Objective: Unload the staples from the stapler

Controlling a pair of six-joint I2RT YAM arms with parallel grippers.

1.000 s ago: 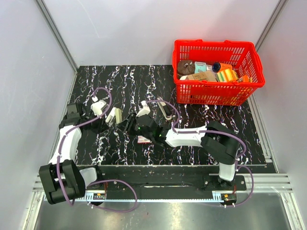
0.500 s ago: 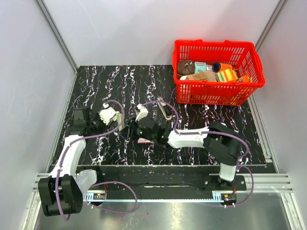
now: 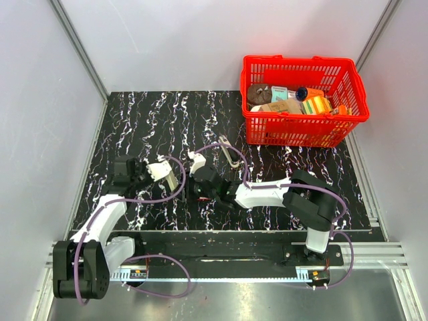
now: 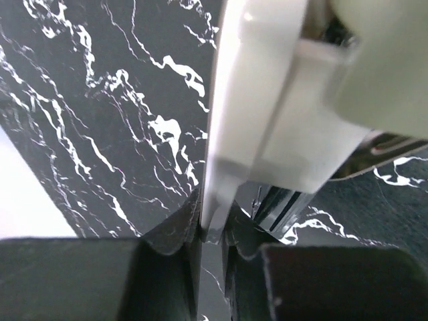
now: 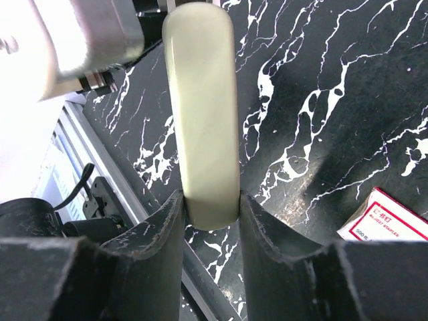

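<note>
Both grippers hold a cream-white plastic stapler [image 3: 172, 176] just above the black marble table, left of centre. My left gripper [image 4: 212, 231] is shut on a thin white edge of it [image 4: 254, 100], with a dark and silver metal rail [image 4: 274, 207] beside that edge. My right gripper [image 5: 210, 214] is shut on the end of its rounded cream top [image 5: 199, 100]. In the top view the left gripper [image 3: 167, 179] and right gripper [image 3: 188, 184] are a short way apart. A slim dark-and-silver elongated piece [image 3: 229, 152] lies untouched on the table.
A small red-and-white staples box [image 5: 388, 217] lies on the table beside my right gripper. A red basket [image 3: 301, 61] filled with goods stands at the back right. The table's front rail [image 5: 100, 154] is close below the held stapler.
Both grippers have moved the stapler to the right and nearer the front edge. The left arm swung inward and the right gripper kept its hold.
</note>
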